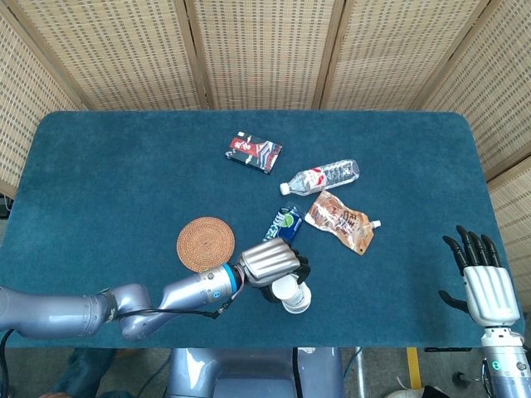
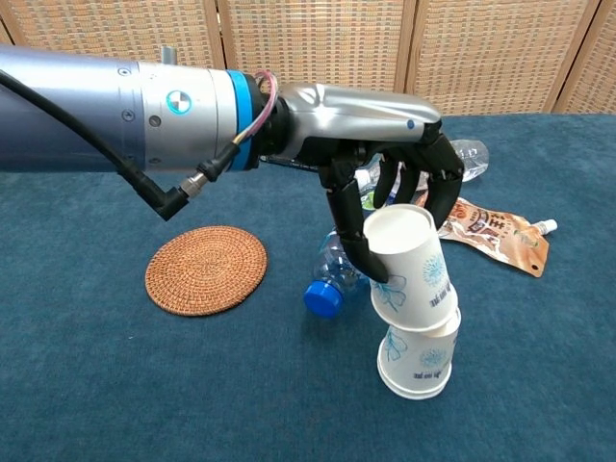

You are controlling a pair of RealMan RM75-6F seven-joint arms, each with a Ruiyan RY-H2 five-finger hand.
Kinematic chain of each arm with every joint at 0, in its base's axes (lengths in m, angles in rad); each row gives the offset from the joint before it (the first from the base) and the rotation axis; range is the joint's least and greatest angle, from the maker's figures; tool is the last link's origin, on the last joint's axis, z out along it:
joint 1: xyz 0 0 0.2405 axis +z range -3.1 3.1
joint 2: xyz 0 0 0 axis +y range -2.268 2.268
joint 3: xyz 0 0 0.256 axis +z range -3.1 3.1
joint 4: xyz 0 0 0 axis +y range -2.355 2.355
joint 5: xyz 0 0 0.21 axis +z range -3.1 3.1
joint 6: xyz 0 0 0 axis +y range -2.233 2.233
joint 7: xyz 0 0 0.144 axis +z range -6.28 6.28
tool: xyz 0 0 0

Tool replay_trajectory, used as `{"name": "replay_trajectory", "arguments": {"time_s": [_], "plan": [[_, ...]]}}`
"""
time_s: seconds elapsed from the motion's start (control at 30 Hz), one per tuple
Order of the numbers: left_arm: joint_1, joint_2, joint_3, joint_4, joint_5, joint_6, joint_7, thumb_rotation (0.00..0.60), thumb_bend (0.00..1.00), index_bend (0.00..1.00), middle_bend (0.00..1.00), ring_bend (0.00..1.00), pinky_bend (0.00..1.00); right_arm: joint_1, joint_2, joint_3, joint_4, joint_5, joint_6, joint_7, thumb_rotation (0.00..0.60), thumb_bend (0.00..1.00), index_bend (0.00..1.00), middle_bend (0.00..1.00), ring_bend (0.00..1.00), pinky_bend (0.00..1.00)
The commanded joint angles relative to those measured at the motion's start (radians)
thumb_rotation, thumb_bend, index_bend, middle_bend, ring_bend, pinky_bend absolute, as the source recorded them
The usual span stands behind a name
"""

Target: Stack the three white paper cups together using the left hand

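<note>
My left hand (image 2: 385, 183) grips an upside-down white paper cup (image 2: 412, 274) from above, fingers wrapped round its sides. That cup sits, slightly tilted, over the top of a second upside-down white cup (image 2: 416, 361) standing on the blue table (image 2: 87, 385) near its front edge. In the head view the left hand (image 1: 270, 264) covers only part of the cups (image 1: 294, 297). I cannot tell whether another cup is nested inside the held one. My right hand (image 1: 479, 278) hangs open over the table's right front corner, holding nothing.
A blue-labelled bottle (image 2: 332, 269) lies just left of the cups, partly behind the hand. A woven coaster (image 2: 205, 269) lies further left. A brown pouch (image 2: 481, 231), a clear bottle (image 1: 322, 176) and a red-black packet (image 1: 255, 152) lie behind.
</note>
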Motion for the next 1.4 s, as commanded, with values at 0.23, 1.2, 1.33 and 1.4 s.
{"name": "replay_trajectory", "arguments": {"time_s": [0.23,1.2,1.33,1.4], "plan": [[-0.049,-0.035,-0.005,0.023,-0.058,-0.03,0.048,0.6,0.0,0.58,0.44,0.45,0.43,0.0,0.002,0.001,-0.001,-0.001,0.001,0.004,0.6,0.0,0.16,0.0,0.0,0.0],[0.328,0.236,0.098,0.067,-0.147,0.465,0.101,0.6,0.0,0.0,0.0,0.0,0.0,-0.006,0.003,-0.015,-0.017,-0.032,0.013,-0.001,0.6,0.0,0.16,0.0,0.0,0.0],[0.483,0.259,0.152,0.07,-0.159,0.63,0.092,0.6,0.0,0.0,0.0,0.0,0.0,-0.005,-0.001,-0.018,-0.02,-0.039,0.013,-0.014,0.6,0.0,0.16,0.0,0.0,0.0],[0.531,0.265,0.173,0.062,-0.148,0.676,0.085,0.6,0.0,0.0,0.0,0.0,0.0,-0.005,-0.002,-0.019,-0.021,-0.04,0.013,-0.018,0.6,0.0,0.16,0.0,0.0,0.0]]}}
